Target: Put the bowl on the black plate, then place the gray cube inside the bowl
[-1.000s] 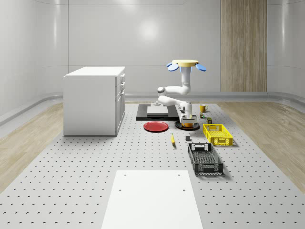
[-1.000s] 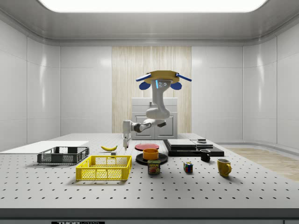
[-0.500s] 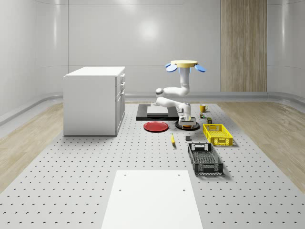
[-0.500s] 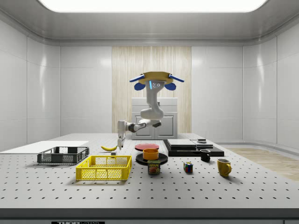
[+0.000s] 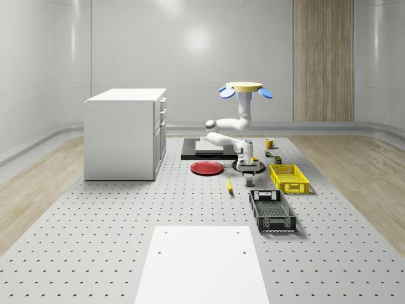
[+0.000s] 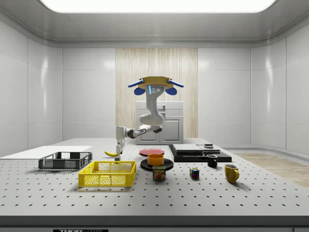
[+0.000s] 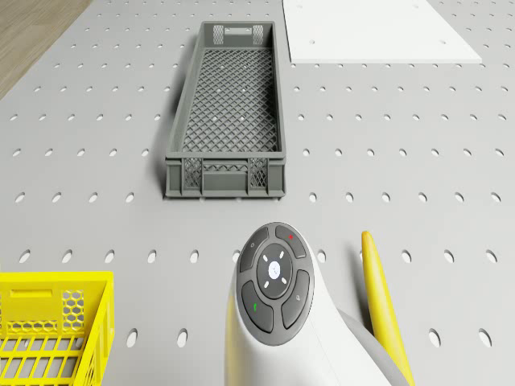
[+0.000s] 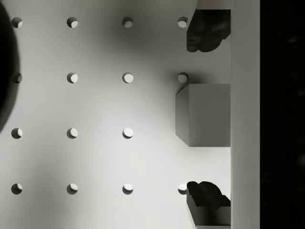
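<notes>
The gray cube [image 8: 204, 114] lies on the perforated table [image 8: 95, 157], and in the wrist view it sits between the two dark fingertips [image 8: 207, 31] of the gripper [image 8: 208, 114], with a clear gap on each side. The jaws are spread wide and hold nothing; neither pad touches the cube. In the whole-scene view the gripper [image 5: 250, 174] hangs just over the tabletop, in front of the black plate [image 5: 239, 167] and between the banana [image 5: 229, 185] and the yellow crate [image 5: 289, 178].

The orange bowl [image 6: 156, 159] rests on the black plate [image 6: 145, 166], and nothing can be seen inside it from the side. The yellow crate [image 6: 107, 173] shows no contents through its mesh. The dark gray crate [image 7: 227, 112] is seen from above in the drone view and has only its bare lattice floor.

The drone [image 5: 245, 88] hovers well above the table, roughly over the black plate, with the white arm [image 5: 229, 132] bent down and forward. The red plate [image 5: 207, 168] lies on the whole-scene view's left of the black plate. In the side view a can [image 6: 159, 173], a small multicolored cube [image 6: 194, 173] and a yellow mug [image 6: 231, 173] stand nearer the camera.
</notes>
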